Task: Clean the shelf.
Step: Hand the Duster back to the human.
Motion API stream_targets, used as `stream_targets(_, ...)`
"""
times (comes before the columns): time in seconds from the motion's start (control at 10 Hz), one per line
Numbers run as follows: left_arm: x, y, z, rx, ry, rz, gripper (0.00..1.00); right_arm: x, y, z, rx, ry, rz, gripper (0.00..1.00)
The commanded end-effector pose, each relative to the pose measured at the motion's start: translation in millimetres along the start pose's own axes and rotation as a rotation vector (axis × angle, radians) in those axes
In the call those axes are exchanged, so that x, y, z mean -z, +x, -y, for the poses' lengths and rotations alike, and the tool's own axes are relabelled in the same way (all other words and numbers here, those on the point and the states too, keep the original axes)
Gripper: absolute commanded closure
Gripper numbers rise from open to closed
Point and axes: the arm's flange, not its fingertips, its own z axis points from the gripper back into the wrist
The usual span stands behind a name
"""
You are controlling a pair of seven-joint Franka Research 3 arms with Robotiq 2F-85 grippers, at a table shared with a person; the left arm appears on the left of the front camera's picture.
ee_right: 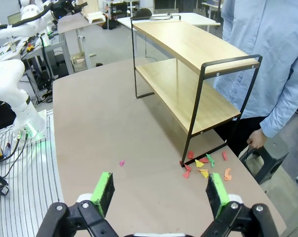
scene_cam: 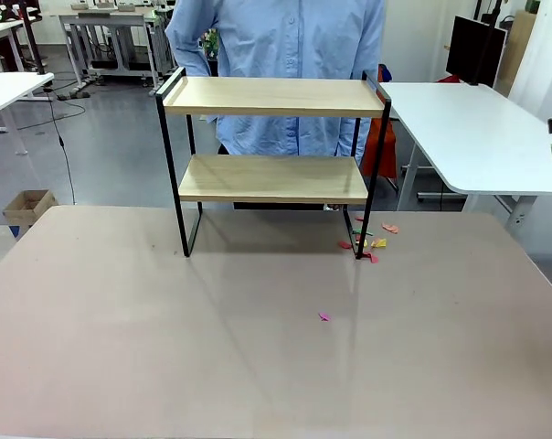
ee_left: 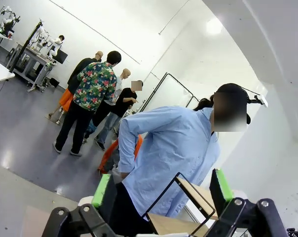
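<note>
The shelf (scene_cam: 274, 137) stands at the far middle of the table, a two-tier rack of light wooden boards in a black frame, both boards bare. Coloured paper scraps (scene_cam: 369, 243) lie on the table by its right legs, and one pink scrap (scene_cam: 324, 316) lies nearer me. A person in a blue shirt (scene_cam: 276, 37) stands right behind it. My right gripper (ee_right: 160, 193) hovers open and empty above the table, with the shelf (ee_right: 188, 54) and the scraps (ee_right: 203, 165) ahead of it. Raised and open, my left gripper (ee_left: 160, 190) faces the person and a corner of the shelf (ee_left: 164, 224).
The person's hand (ee_right: 257, 139) hangs beside the shelf's end. A white table (scene_cam: 477, 128) stands to the right and a cardboard box (scene_cam: 29, 206) sits on the floor at the left. My left arm's white base (ee_right: 11, 84) stands at the table's side.
</note>
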Motion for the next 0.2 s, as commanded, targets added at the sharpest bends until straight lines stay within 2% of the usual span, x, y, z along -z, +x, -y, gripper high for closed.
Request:
stream_targets(0.0, 4.2, -3.1, 0.6, 0.013, 0.001, 0.011, 0.00, 1.3, 1.1, 0.7, -0.004, 0.001, 0.008, 0.00)
stream_targets(0.1, 4.2, -3.1, 0.6, 0.013, 0.001, 0.011, 0.00, 1.3, 1.1, 0.7, -0.004, 0.001, 0.008, 0.00)
